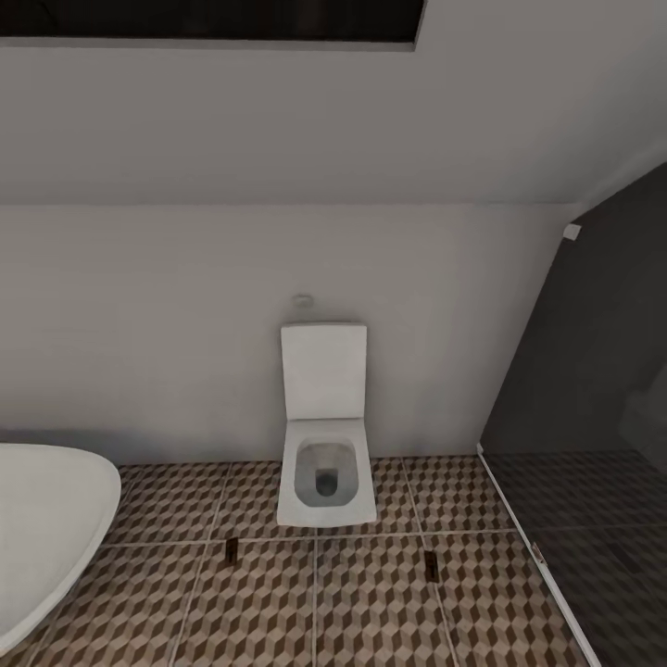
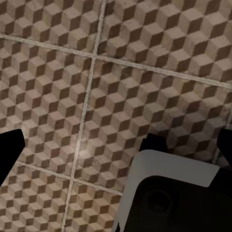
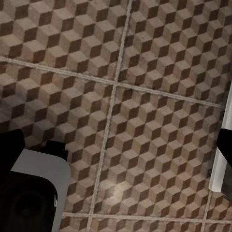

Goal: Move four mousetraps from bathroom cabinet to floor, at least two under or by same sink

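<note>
Two mousetraps (image 1: 231,551) (image 1: 432,563) are seen on the bathroom floor (image 1: 371,602), just in front of the toilet (image 1: 326,482) on either side, so the sink should be sought; both pincers are apart.

A home bathroom, white square wall-mounted toilet (image 1: 326,463) with raised lid against a plain pale wall (image 1: 167,324), rounded white bathtub rim (image 1: 46,519), cube-patterned brown and beige floor tiles (image 1: 371,602), dark glass-walled shower area (image 1: 593,417)
</note>
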